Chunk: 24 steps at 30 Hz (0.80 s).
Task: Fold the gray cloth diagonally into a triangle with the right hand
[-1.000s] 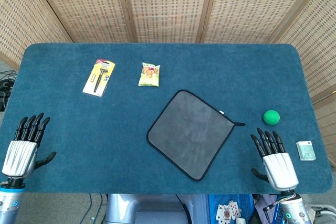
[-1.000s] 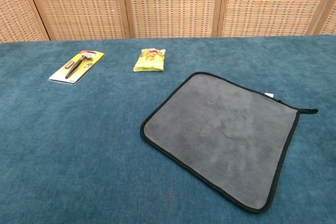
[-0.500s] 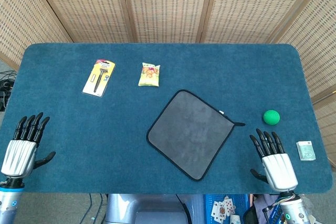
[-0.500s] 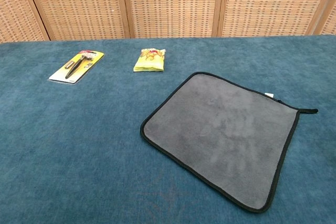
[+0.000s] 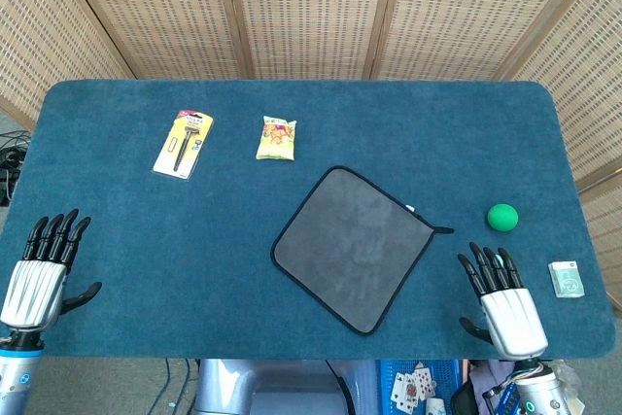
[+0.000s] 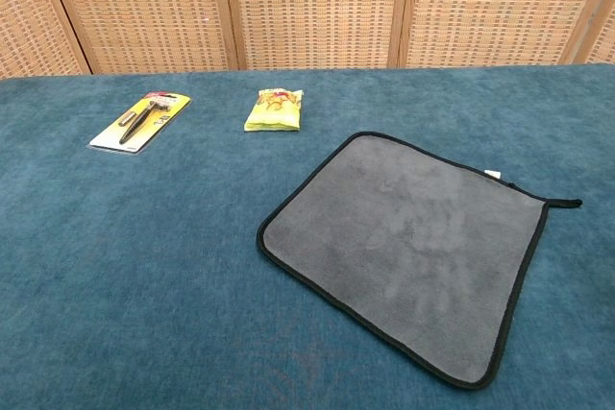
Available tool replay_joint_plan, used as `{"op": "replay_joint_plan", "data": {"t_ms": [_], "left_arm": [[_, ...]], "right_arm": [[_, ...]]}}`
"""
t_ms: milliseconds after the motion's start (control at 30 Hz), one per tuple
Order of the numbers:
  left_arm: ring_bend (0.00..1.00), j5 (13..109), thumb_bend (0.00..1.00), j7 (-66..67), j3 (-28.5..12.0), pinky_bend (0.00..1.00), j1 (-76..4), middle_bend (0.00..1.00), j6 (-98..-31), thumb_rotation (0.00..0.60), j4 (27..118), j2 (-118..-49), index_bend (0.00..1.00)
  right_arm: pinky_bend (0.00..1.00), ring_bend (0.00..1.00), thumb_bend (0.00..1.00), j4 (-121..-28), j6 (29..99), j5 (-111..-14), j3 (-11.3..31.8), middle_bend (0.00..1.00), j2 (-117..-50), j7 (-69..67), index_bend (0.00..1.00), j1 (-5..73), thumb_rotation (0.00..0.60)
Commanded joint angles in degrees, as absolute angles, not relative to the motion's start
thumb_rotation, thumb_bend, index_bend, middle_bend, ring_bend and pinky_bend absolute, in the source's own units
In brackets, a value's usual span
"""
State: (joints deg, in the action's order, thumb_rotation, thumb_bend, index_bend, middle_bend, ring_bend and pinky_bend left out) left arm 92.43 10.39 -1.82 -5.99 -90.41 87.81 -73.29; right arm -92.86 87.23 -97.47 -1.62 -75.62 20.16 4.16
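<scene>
1. The gray cloth (image 5: 353,247) lies flat and unfolded, mid-table; the right hand (image 5: 503,301), fingers spread and holding nothing, sits near its right corner, the left hand (image 5: 39,275) likewise empty far left.
2. A green ball (image 5: 502,217) and small box (image 5: 566,279) lie right; a razor pack (image 5: 184,143) and yellow packet (image 5: 276,137) at the back, left of centre.
3. Blue carpeted table (image 5: 126,221), wicker screens (image 5: 311,7) behind.
4. Chest view shows neither hand.

Gray cloth (image 5: 352,246) edged in black, teal table (image 5: 146,240), green ball (image 5: 502,217) right of cloth, yellow packet (image 5: 276,137) beyond it, perhaps snacks.
</scene>
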Motion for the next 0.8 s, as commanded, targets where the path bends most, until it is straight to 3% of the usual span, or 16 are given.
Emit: {"op": "replay_joint_plan", "data": {"t_ms": [33,467,800], "left_arm": [[0.0,92.4,0.16,10.3,-1.8,0.0,-6.0,0.0,-90.4,0.6,87.8,-73.2,0.0],[0.0,93.2,0.16,9.4,-1.6,0.0,-5.8,0.0,-90.8,0.6,88.2,-72.8,0.0],[0.0,93.1,0.16,9.2,-1.6,0.0,-6.0,0.0,-90.6,0.6,88.1,-72.9,0.0]], "right_arm": [[0.0,0.0,0.0,-94.2,87.1,-98.3,-2.6,0.0,-76.6,21.8,0.07,3.7,0.6],[0.0,0.0,0.0,-97.3,80.7,-100.7,-5.9,0.0,-85.1,30.3,0.07,4.3,0.6],[0.0,0.0,0.0,-95.1,77.0,-98.0,-4.9,0.0,-92.5,31.5,0.1,5.0,0.6]]}}
